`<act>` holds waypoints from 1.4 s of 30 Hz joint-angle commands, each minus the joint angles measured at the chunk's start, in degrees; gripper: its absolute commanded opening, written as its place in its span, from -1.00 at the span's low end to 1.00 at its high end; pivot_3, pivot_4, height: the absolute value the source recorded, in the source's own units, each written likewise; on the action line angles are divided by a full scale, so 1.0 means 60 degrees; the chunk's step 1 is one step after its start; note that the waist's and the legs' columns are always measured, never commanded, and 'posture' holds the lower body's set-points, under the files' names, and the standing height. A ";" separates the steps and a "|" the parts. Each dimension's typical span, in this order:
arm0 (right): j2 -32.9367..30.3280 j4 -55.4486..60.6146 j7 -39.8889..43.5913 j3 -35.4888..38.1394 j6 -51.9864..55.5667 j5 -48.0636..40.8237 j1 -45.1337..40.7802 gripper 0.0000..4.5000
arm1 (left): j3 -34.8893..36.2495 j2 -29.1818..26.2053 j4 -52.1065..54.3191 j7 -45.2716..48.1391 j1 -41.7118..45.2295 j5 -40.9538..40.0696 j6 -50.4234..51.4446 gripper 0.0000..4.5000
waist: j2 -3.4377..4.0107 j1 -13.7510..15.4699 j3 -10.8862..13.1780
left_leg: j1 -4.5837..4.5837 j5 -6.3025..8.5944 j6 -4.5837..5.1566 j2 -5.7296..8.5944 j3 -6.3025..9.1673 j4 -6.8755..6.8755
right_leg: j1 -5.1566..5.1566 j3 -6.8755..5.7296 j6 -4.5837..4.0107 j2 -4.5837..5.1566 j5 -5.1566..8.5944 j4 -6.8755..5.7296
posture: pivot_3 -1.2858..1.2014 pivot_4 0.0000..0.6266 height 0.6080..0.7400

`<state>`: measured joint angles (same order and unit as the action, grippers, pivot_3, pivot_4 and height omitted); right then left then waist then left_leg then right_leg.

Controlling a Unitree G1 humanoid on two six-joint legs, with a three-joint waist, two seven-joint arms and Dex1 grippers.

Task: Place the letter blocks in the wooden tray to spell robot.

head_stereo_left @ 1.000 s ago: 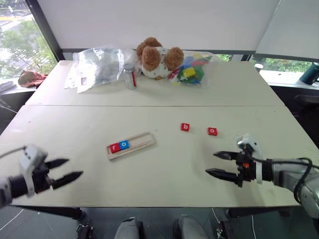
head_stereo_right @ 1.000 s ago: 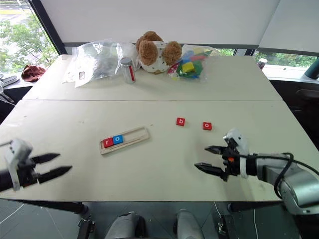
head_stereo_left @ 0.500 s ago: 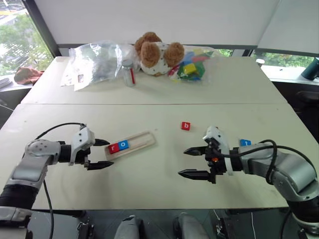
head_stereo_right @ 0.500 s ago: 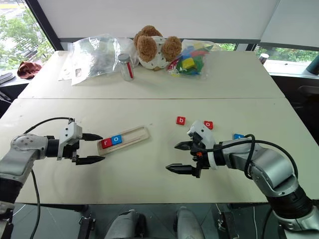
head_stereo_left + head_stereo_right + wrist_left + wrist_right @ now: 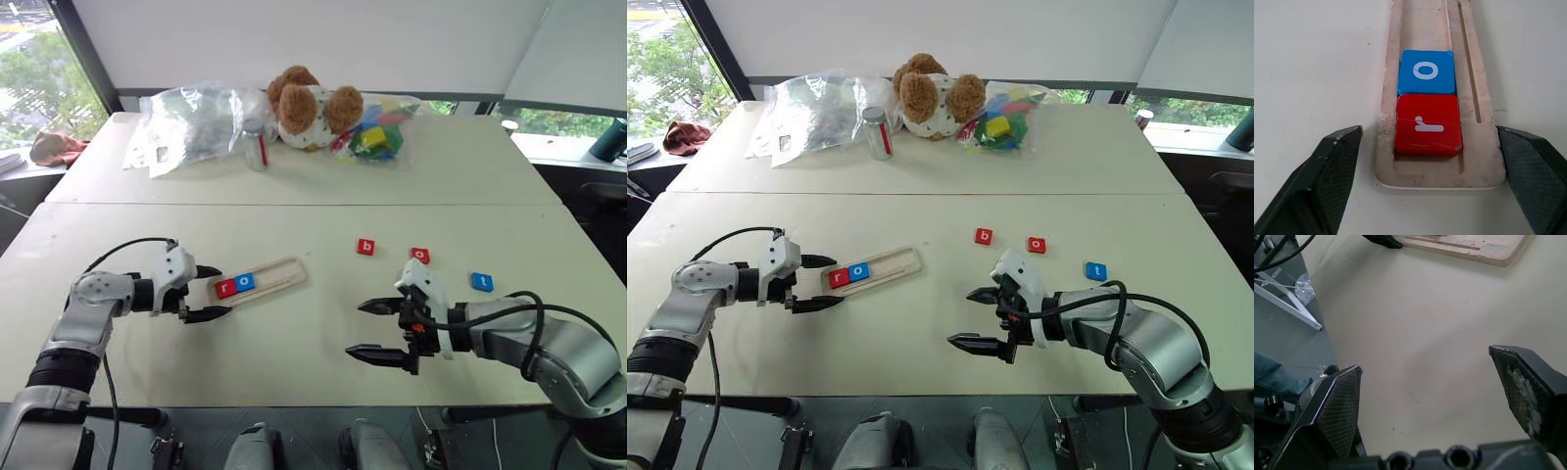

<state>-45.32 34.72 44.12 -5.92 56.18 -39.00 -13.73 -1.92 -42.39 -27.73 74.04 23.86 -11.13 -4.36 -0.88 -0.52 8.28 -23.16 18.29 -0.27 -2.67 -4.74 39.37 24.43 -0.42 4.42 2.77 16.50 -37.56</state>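
My left gripper [image 5: 220, 292] is at the near-left end of the long pale wooden tray [image 5: 279, 276]. Its two black fingers bracket that end: one sits against the tray's edge, the other just beside the opposite edge. I read that as getting ready to clamp the wood to stop the tray sliding while tiles go in. Inside the tray groove, at that same end, the red square "r" tile [image 5: 225, 288] lies touching the blue square "o" tile [image 5: 245, 283]; the rest of the groove is empty. The two are packed to that end, so the word can fill outward. Three tiles lie loose on the white table [image 5: 294, 333], well apart from the tray on its right: the red "b" tile [image 5: 365, 247] nearest the tray, the red "o" tile [image 5: 419, 256] further out, and the blue "t" tile [image 5: 481, 282] furthest. My right gripper [image 5: 356, 330] has its fingers spread wide and holds nothing. It hovers over bare table between tray and loose tiles, likely staged to fetch "b" next.
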 commanded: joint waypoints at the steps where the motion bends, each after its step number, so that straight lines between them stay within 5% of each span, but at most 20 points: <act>1: 0.0018 0.0248 -0.0085 0.0263 -0.0184 -0.0030 0.0068 1.00 | -0.0190 0.0053 -0.0174 0.0036 -0.0069 0.0216 -0.0072 0.38 | -0.0002 0.0000 -0.0003 | 0.0001 0.0000 0.0000 0.0000 0.0000 0.0003 | -0.0002 0.0000 0.0000 0.0000 0.0000 0.0000 | 0.03 -0.52 1.00; 11: 0.0559 -0.1176 -0.1615 0.0971 -0.0964 0.1271 0.0107 1.00 | -0.0937 0.0359 -0.0117 0.0854 0.1691 0.0531 -0.0075 0.38 | -0.0007 0.0141 -0.0006 | 0.0000 0.0001 0.0001 0.0008 -0.0001 0.0033 | -0.0018 0.0001 0.0001 -0.0008 0.0000 -0.0005 | 0.03 -0.52 1.00; 24: 0.1817 -0.0553 -0.4260 0.2192 0.0142 0.1788 0.0144 1.00 | -0.1941 0.2201 -0.3746 0.1405 0.3937 0.1653 -0.1949 0.38 | -0.0007 0.0140 -0.0006 | -0.0026 0.0003 0.0004 0.0027 0.0003 0.0086 | 0.0002 0.0009 0.0004 -0.0032 -0.0002 -0.0036 | 0.03 -0.52 1.00; 27: 0.2686 -0.0597 -0.5195 0.2227 0.0817 0.1817 -0.0388 1.00 | -0.1910 0.2307 -0.4096 0.1459 0.4077 0.1714 -0.2151 0.99 | -0.0007 0.0118 -0.0006 | -0.0023 0.0022 0.0038 0.0024 0.0001 0.0102 | 0.0004 0.0014 0.0004 -0.0028 -0.0002 -0.0062 | 0.03 -0.52 1.00; 30: 0.3973 -0.0892 -0.6480 0.2181 0.1469 0.2161 -0.0980 1.00 | -0.1830 0.2381 -0.4325 0.1284 0.4164 0.1746 -0.2325 0.99 | -0.0006 0.0122 -0.0007 | -0.0020 0.0021 0.0036 0.0024 0.0000 0.0110 | 0.0004 0.0016 0.0004 -0.0025 -0.0002 -0.0077 | 0.03 -0.52 1.00; 36: 0.5619 -0.2072 -0.7718 0.1625 0.1544 0.3028 -0.1896 1.00 | -0.1573 0.1884 -0.3664 0.1135 0.3957 0.1703 -0.2328 0.99 | -0.0005 0.0101 -0.0008 | -0.0023 0.0019 0.0032 0.0025 0.0003 0.0110 | 0.0007 0.0016 0.0004 -0.0024 -0.0001 -0.0082 | 0.03 -0.52 1.00; 42: 0.6415 -0.3623 -0.7983 0.1527 0.1221 0.3532 -0.2582 1.00 | -0.1121 0.0613 -0.1028 0.1533 0.3036 0.0980 -0.0759 0.99 | 0.0001 -0.0132 -0.0004 | -0.0024 -0.0001 -0.0003 -0.0006 0.0003 0.0100 | 0.0023 0.0018 0.0003 -0.0028 -0.0001 -0.0095 | 0.03 -0.52 1.00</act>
<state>-7.76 13.85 -3.39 3.30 65.24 -18.56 -27.57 -10.80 -36.98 -39.58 82.49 42.85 -2.77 -12.00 -0.87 -1.31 8.26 -23.30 18.26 -0.33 -2.72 -4.73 39.95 24.58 -0.29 4.44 2.59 16.49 -38.14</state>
